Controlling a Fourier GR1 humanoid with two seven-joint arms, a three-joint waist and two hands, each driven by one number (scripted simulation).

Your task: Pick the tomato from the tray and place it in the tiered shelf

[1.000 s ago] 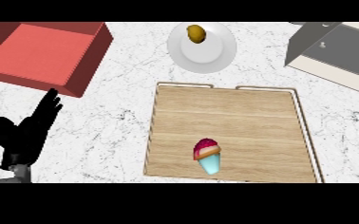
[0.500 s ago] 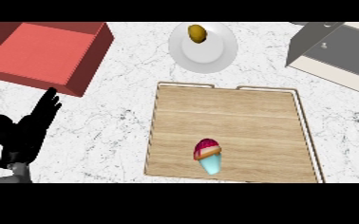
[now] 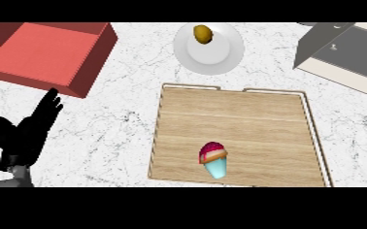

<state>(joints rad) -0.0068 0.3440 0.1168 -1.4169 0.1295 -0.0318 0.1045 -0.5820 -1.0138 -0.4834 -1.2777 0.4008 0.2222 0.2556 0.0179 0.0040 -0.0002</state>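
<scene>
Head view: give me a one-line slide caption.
Ice-cream cone lying on the wooden tray, brown item on a white plate, left hand open at the left edge.

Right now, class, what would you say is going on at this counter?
The tomato is already off the tray. The robot's left hand rests open at the view's left edge, fingers up, touching nothing; the right hand is out of view. A pink-topped item with a pale blue base lies on the wooden tray. No tomato is visible. A brownish item sits on a white plate behind the tray, a red box stands at far left, and a grey shelf at far right.
</scene>
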